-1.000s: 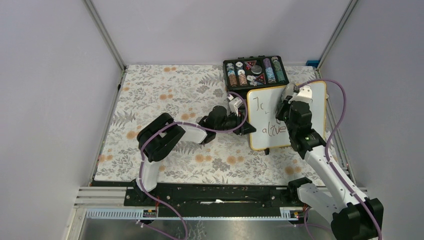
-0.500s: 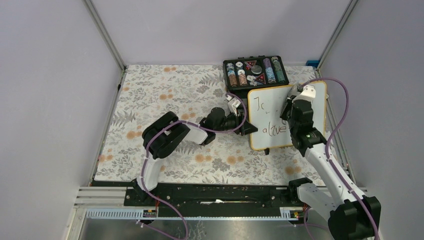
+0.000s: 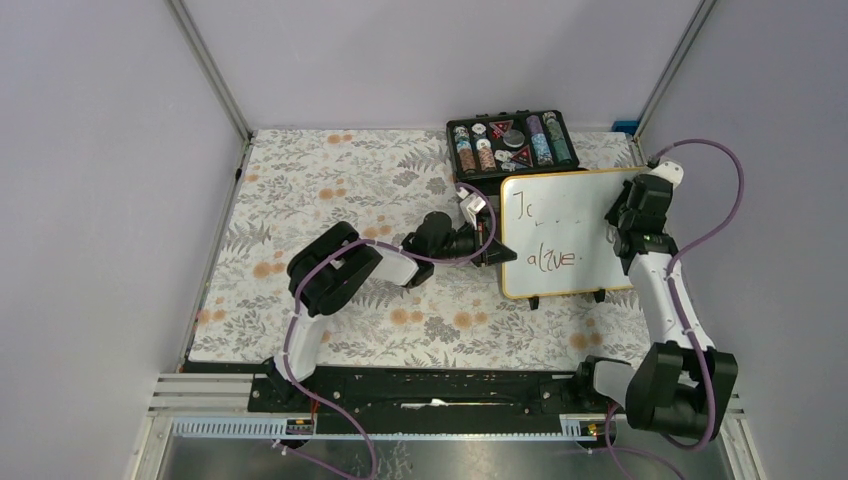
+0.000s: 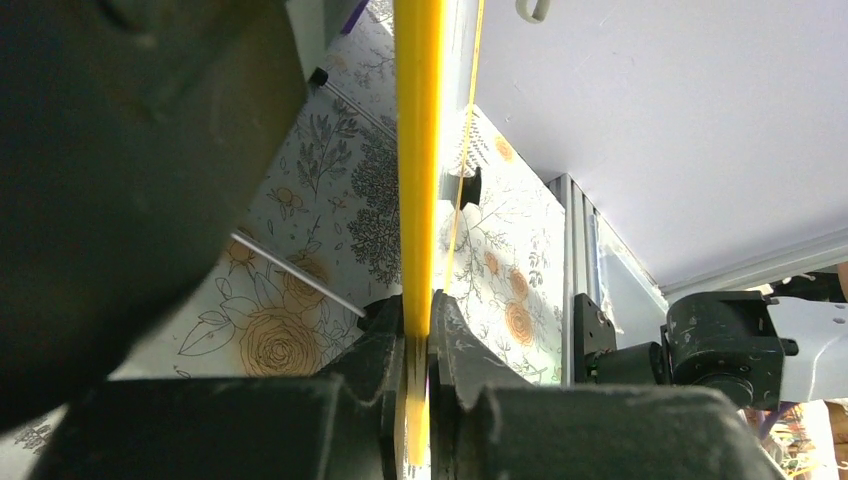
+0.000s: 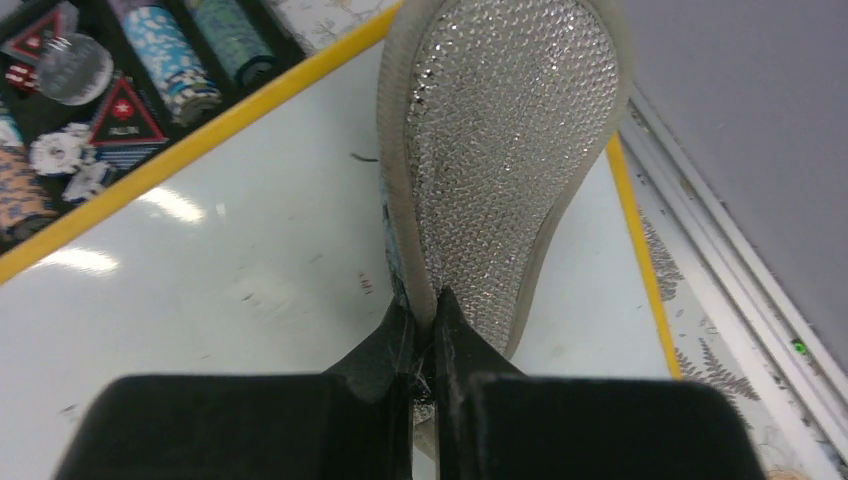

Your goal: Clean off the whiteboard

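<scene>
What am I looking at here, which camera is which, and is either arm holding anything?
These are two robot arms bolted at a table's near edge. The wide picture looks down from above and behind; the other two come from wrist cameras. On the floral cloth sit a whiteboard with some writing and a black case of chips. The left arm's fingers pinch the whiteboard's yellow frame; the right arm's fingers hold a textured wiping pad over its white face.

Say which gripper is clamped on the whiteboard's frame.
The left gripper, shut on the whiteboard's yellow left edge; the right gripper instead pinches a silvery eraser pad over the board.
</scene>
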